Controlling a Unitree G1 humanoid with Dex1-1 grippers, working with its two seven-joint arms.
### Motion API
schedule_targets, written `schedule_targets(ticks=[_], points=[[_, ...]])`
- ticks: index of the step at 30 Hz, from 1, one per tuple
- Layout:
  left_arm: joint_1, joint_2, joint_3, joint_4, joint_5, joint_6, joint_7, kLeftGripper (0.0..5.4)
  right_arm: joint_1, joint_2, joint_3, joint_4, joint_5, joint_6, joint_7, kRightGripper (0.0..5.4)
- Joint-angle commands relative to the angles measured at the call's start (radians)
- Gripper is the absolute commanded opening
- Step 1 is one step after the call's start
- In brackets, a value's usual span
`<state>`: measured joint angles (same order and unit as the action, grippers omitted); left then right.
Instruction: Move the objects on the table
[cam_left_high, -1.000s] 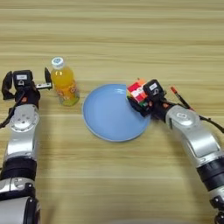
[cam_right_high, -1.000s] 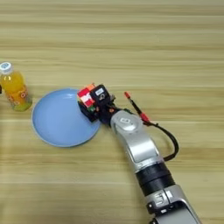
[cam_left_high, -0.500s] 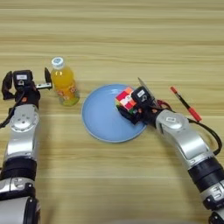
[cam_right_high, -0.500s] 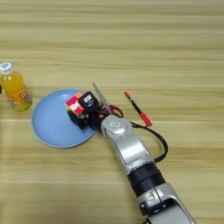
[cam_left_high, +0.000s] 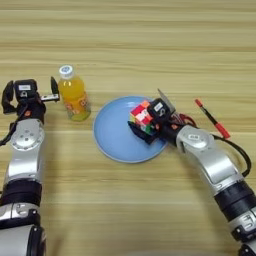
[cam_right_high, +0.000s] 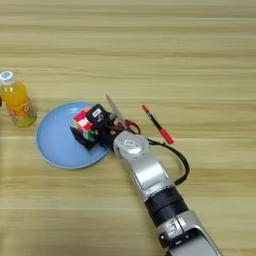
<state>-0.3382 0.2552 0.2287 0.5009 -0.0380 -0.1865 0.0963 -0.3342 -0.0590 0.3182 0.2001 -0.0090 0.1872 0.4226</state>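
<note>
The right gripper opens to let go of the puzzle cube on the blue plate; the left gripper, spread, idles beside the bottle left of the plate.

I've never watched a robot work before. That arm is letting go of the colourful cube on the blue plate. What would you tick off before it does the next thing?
1. Right claw opening to let go of puzzle cube: ok.
2. Cube lies over the blue plate, inside its rim: ok.
3. Cube resting on the plate: ok.
4. Scissors right behind the wrist, may snag when the arm backs away: not ok.
5. Red pen apart from the arm: ok.
6. Left claw parked beside the bottle, open, away from the plate: ok.
</note>
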Motion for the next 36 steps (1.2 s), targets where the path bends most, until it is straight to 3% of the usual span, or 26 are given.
schedule_targets(ticks=[1, 5, 9, 21, 33, 36], points=[[0.003, 0.004, -0.003, -0.011, 0.011, 0.004, 0.004, 5.4, 0.008, 0.004, -0.013, -0.048, 0.004, -0.028, -0.004, 5.02], [0.003, 0.003, -0.002, -0.011, 0.011, 0.002, 0.005, 5.4, 0.011, 0.004, -0.035, -0.081, 0.01, -0.035, -0.021, 5.38], [0.003, 0.001, 0.0, -0.011, 0.01, 0.0, 0.008, 5.4, 0.008, -0.006, -0.07, -0.1, 0.008, -0.04, -0.047, 5.38], [0.001, -0.002, 0.036, -0.018, -0.005, -0.031, 0.055, 5.4, -0.035, -0.081, -0.293, -0.022, 0.047, -0.064, -0.155, 5.38], [-0.004, -0.008, 0.056, -0.022, -0.023, -0.055, 0.051, 5.4, -0.102, -0.179, -0.477, 0.254, 0.025, -0.142, -0.359, 5.38], [-0.006, -0.012, 0.062, -0.026, -0.032, -0.069, 0.045, 5.4, -0.115, -0.184, -0.491, 0.298, 0.034, -0.165, -0.373, 5.38]])
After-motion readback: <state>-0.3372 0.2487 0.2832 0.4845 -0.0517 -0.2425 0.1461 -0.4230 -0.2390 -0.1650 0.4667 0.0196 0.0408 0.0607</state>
